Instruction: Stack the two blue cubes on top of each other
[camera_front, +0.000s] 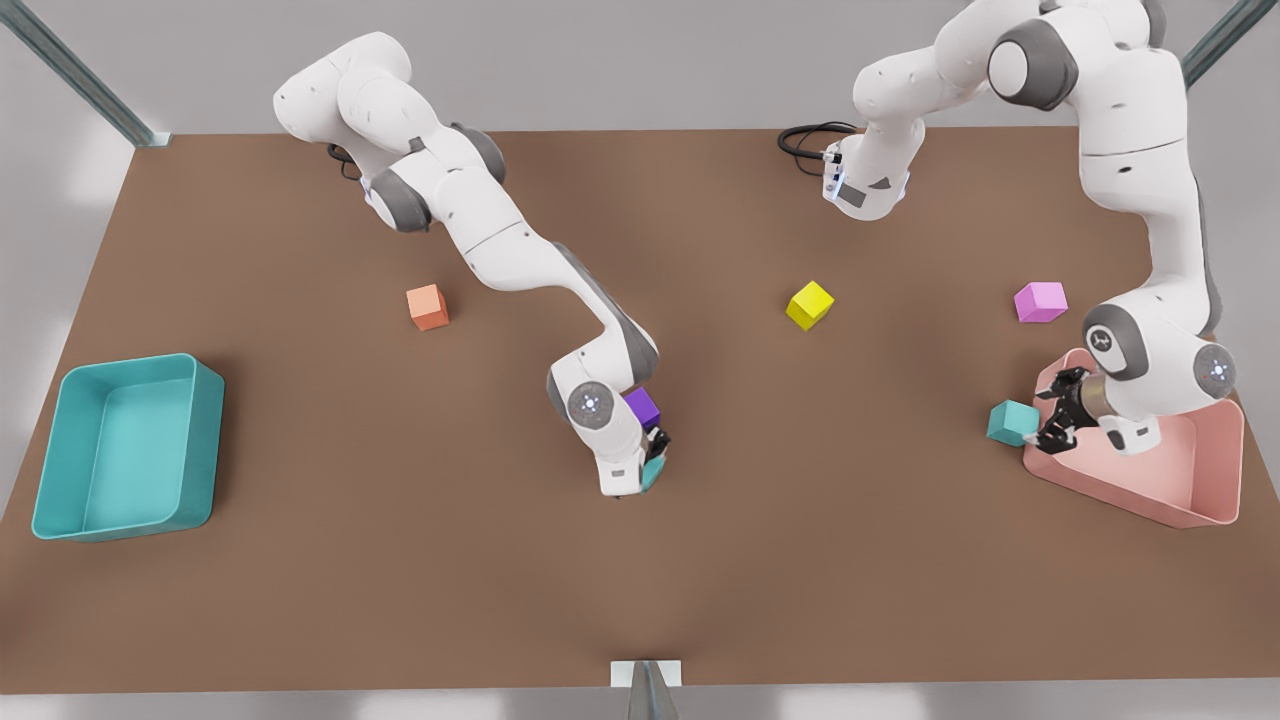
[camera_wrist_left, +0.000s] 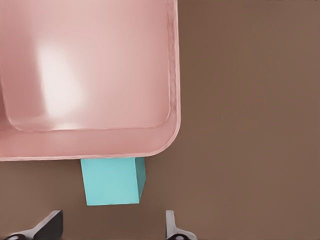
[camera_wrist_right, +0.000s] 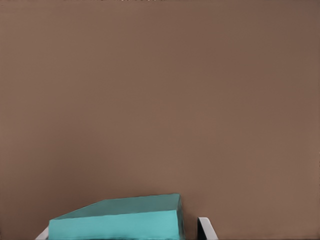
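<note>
One blue cube (camera_front: 1012, 422) rests on the table against the pink bin's (camera_front: 1195, 480) corner at the front view's right; the left wrist view shows this blue cube (camera_wrist_left: 112, 181) touching the bin rim (camera_wrist_left: 172, 100). My left gripper (camera_front: 1055, 418) hovers beside and above it, open, and the cube lies just beyond its fingertips (camera_wrist_left: 171, 227), not between them. Near the table's middle, my right gripper (camera_front: 652, 462) points down and is open around the other blue cube (camera_front: 653, 473). In the right wrist view that blue cube (camera_wrist_right: 120, 220) fills most of the gap between the fingers (camera_wrist_right: 205, 229).
A purple cube (camera_front: 641, 407) sits right behind the right gripper's wrist. An orange cube (camera_front: 428, 307), a yellow cube (camera_front: 809, 304) and a pink cube (camera_front: 1040, 302) lie farther back. A large teal bin (camera_front: 60, 450) stands at the front view's left.
</note>
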